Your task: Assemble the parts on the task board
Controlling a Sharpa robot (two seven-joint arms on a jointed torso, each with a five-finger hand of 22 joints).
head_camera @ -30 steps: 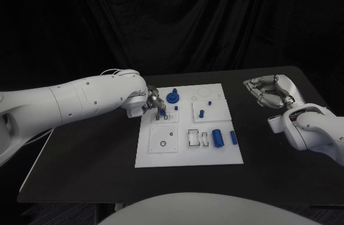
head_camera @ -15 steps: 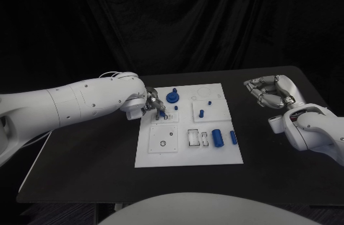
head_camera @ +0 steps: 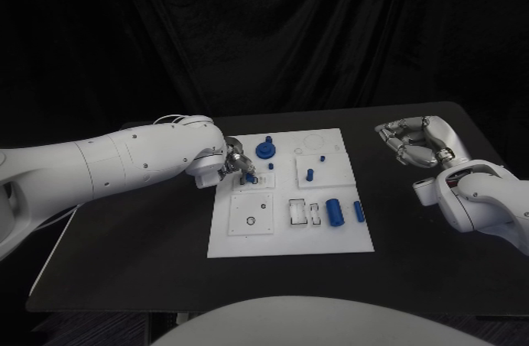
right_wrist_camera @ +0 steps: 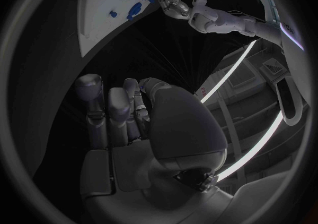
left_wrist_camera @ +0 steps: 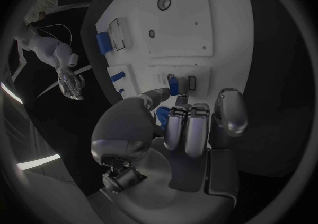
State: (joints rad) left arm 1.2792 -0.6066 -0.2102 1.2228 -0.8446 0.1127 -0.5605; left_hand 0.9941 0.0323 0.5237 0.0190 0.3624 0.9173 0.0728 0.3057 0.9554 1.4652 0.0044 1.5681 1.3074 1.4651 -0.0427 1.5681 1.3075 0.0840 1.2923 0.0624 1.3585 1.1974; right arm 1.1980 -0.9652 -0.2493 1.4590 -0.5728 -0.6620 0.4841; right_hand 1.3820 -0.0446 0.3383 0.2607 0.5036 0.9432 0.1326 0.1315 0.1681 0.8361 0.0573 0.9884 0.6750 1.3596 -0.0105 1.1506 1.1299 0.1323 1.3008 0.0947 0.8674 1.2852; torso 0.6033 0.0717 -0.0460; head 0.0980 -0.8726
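You see a matt white task board [head_camera: 289, 231] that looks like smooth plastic, lying on a dull black table [head_camera: 132, 262]. The blue parts [head_camera: 334, 210] on the board look like smooth plastic with a faint sheen. The left hand [head_camera: 238, 165] and right hand [head_camera: 412, 141] beside the board look like brushed silver metal; behind hangs black, folded cloth [head_camera: 287, 40].

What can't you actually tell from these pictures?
- Head view: the silver left hand covers its fingertips and the small blue part there, so contact is unclear.
- Left wrist view: the fingers hide part of the white task board.
- Right wrist view: the silver right hand hides what lies behind it.
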